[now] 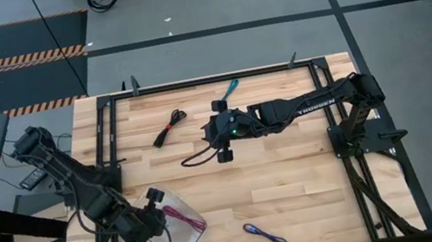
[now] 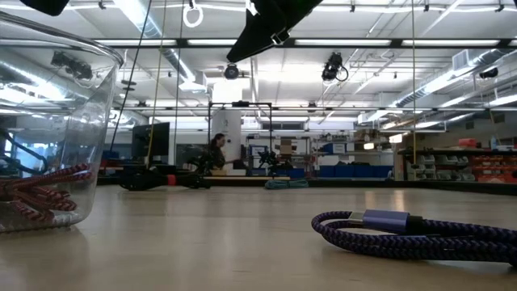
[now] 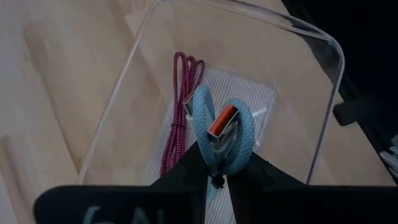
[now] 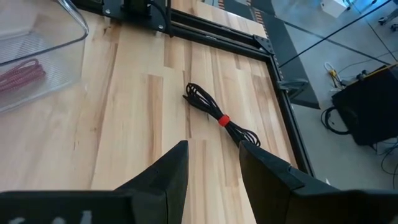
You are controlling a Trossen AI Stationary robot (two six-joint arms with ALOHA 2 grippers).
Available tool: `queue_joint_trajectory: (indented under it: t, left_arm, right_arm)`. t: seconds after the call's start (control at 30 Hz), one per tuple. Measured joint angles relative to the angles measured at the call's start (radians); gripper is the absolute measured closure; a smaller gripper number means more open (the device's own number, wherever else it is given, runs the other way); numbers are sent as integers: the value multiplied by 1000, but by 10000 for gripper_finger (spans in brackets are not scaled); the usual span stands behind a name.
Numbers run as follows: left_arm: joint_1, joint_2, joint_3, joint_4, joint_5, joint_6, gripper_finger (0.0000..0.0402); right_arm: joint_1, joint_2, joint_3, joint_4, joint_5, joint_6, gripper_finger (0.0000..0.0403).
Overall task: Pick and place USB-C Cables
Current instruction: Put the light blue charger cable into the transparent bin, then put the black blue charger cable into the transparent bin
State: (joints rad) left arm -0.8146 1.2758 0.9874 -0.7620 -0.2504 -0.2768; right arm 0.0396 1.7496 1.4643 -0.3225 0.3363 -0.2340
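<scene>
Holding a pale blue-grey braided cable bundle (image 3: 222, 140) over the clear plastic tray (image 3: 323, 81), my left end effector (image 3: 214, 167) grips its soft, light loops mid-coil; the right end effector (image 4: 212, 163), parted narrowly, hangs off to one side of the black red-banded bundle (image 4: 221, 118) on the wooden surface (image 1: 296, 178).

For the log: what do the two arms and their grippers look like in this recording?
Both the left arm and the right arm are dark, jointed and slim. The right arm carries white lettering along one link, a small green light near its wrist and a thin black cable trailing off. The right gripper has two flat, black, tapering fingers.
</scene>
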Motion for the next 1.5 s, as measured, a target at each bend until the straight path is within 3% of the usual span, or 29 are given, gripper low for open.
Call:
queue_joint_trajectory:
  t: [0.23, 0.43, 0.63, 0.77, 0.93, 1.1, 1.3, 1.5]
  left_arm:
    - [0, 0, 0, 0, -113, 0, 334]
    - [0, 0, 0, 0, -141, -14, 280]
    - [0, 0, 0, -5, -170, -20, 225]
    - [0, 0, 0, -41, -278, 0, 206]
    - [0, -14, 0, -118, -527, 0, 200]
    - [0, -102, 0, -114, -719, 1, 200]
    - [-2, -226, 0, -41, -717, 29, 202]
    - [12, -271, 1, 108, -670, 160, 212]
  right_arm:
    - [0, 0, 0, -1, 2, 0, 254]
    - [-3, 0, 0, -1, 82, 4, 254]
    - [-13, 0, 0, -2, 86, 1, 254]
    - [-54, 0, 0, -25, 88, -5, 254]
    - [-152, 0, -14, -40, 86, -100, 254]
    - [-305, 0, -52, -76, -63, -132, 254]
    - [-461, 44, -65, -213, -154, -187, 254]
    - [-495, 128, -65, -210, -179, -470, 254]
